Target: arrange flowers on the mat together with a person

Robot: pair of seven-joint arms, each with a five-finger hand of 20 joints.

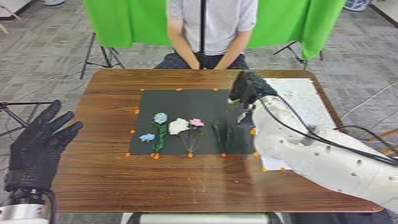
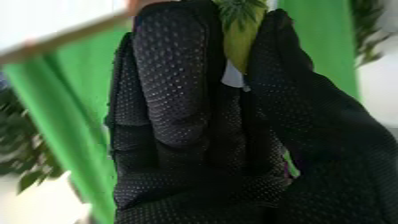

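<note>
Over the mat's right part, near its far edge, is my right hand. In the right wrist view, the fingers and thumb of my right hand pinch a yellow-green piece at their tips. On the black mat lie blue flowers, a white flower and a pink flower, stems toward the near edge. Green stems lie to their right, partly beside my right arm. My left hand is raised at the table's left edge, fingers spread and holding nothing.
Orange markers ring the mat. A white sheet lies on the right side of the brown table, partly under my right arm. A green cloth hangs behind the table.
</note>
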